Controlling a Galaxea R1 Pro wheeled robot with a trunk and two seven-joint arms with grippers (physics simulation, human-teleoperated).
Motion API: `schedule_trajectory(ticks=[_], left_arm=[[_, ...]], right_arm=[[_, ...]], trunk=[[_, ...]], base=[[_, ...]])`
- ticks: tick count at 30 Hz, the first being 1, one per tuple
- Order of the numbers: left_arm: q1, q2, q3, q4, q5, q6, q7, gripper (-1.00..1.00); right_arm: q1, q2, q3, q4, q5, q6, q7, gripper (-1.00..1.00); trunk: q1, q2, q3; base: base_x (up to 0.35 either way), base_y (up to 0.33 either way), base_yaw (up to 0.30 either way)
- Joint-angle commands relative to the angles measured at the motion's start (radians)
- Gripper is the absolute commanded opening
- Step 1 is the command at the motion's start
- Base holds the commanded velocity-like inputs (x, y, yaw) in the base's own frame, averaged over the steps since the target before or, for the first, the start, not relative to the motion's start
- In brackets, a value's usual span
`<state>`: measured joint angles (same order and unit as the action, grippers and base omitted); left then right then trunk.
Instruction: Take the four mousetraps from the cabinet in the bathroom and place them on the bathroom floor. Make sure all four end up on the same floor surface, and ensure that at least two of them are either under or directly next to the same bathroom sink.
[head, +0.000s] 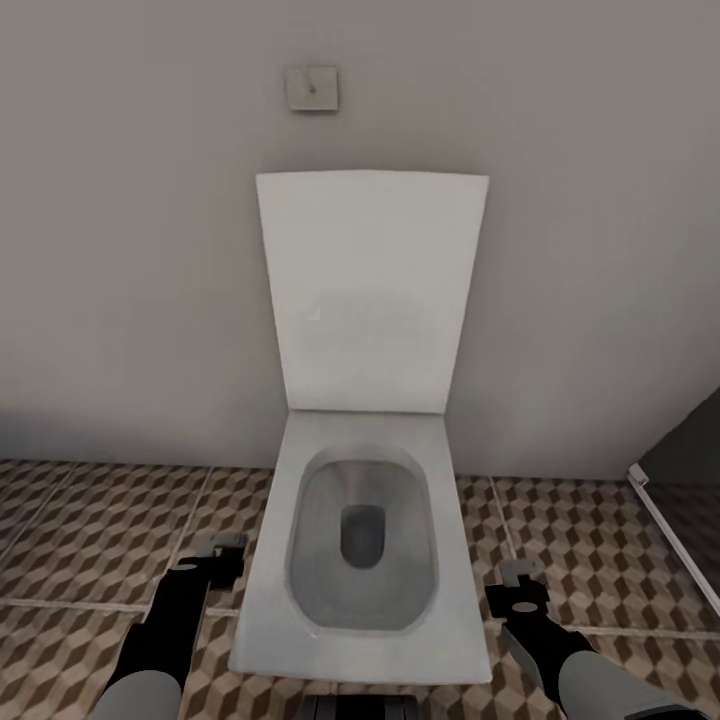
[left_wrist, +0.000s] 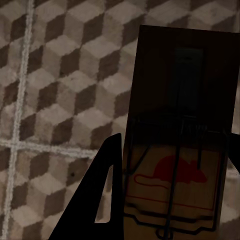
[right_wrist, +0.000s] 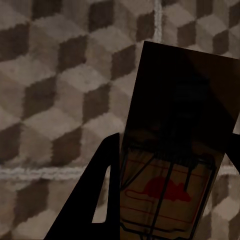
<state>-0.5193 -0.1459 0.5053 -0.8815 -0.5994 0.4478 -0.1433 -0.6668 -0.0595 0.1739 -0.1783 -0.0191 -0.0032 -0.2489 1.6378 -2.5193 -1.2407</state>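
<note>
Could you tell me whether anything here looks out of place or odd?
Nothing looks damaged or spilled. The toilet stands open, lid up against the wall. Each tool holds a mousetrap above the tiled floor.

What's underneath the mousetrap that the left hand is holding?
Under the mousetrap in the left gripper lies cube-patterned floor with pale grout lines. The tiles straight behind the board are covered by it, so nothing can be told of them.

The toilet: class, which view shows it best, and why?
The head view: the toilet appears whole, lid raised, between both arms. Each wrist view shows a held mousetrap over patterned floor.
</note>
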Motion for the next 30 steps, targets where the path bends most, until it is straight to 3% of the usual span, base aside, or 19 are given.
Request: schedule_trajectory(ticks=[1,30], left_arm=[[-0.001,-0.001,0.005,-0.001,-0.013,0.002,-0.007,-1.0],[-0.001,-0.003,0.004,-0.001,-0.014,0.002,-0.007,-1.0]], right_arm=[[0.0,0.0,0.006,0.0,-0.004,-0.001,0.0,-1.0],[0.0,0.0,0.006,0.0,-0.007,0.001,0.003,-1.0]], trunk=[[0.0,0.0,-0.001],[0.0,0.0,-0.001]], base=[[0.068,0.0,0.0],[0.032,0.0,-0.003]])
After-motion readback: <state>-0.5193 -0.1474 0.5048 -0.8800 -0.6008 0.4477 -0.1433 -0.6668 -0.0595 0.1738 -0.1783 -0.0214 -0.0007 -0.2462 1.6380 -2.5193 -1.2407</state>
